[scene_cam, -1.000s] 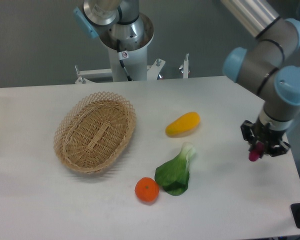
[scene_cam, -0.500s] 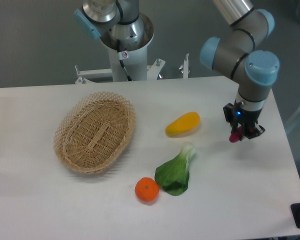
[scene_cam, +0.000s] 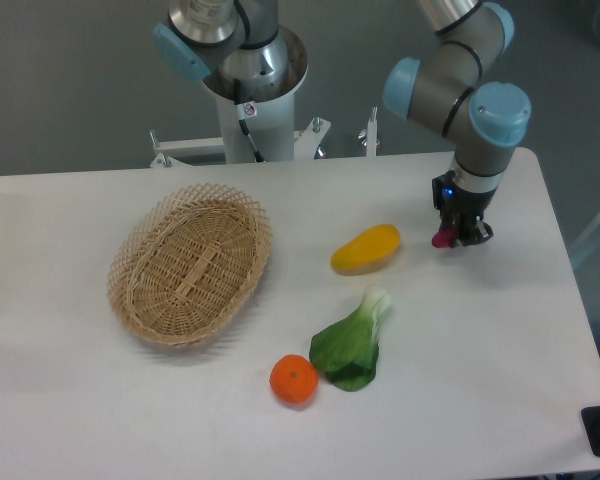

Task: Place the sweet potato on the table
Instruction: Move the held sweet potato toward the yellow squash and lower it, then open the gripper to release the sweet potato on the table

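My gripper (scene_cam: 452, 236) points down over the right part of the white table (scene_cam: 480, 340), to the right of the yellow vegetable. It is shut on the sweet potato (scene_cam: 443, 238), a small magenta-purple piece whose end sticks out below the fingers. I cannot tell whether the sweet potato touches the tabletop; it hangs very close to it. Most of the sweet potato is hidden by the gripper body.
A yellow oblong vegetable (scene_cam: 366, 248) lies left of the gripper. A green leafy vegetable (scene_cam: 352, 342) and an orange fruit (scene_cam: 294, 380) sit toward the front. An oval wicker basket (scene_cam: 190, 262) stands at the left. The robot base (scene_cam: 252, 80) rises behind the table.
The arm has carried the sweet potato from the table's right edge down, back and to the left, toward the yellow vegetable. The other objects have not moved.
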Motion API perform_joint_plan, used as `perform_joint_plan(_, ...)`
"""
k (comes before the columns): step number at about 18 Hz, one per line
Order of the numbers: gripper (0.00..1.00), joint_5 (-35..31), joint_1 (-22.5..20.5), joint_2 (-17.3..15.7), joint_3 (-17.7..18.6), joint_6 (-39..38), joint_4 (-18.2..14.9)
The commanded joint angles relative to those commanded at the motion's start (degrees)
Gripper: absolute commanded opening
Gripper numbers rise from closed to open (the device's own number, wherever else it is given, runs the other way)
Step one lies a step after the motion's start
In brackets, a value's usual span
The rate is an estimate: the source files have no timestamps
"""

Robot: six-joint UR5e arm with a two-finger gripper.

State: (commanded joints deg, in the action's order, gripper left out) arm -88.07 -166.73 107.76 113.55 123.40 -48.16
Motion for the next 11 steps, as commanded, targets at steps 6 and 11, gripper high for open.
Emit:
perform_joint_plan(6,1.0,0.2,0.2,-1.4,1.0,-1.1,0.0)
perform_joint_plan(11,1.0,2.0,0.5,-1.7,-2.4,-4.3,-1.1)
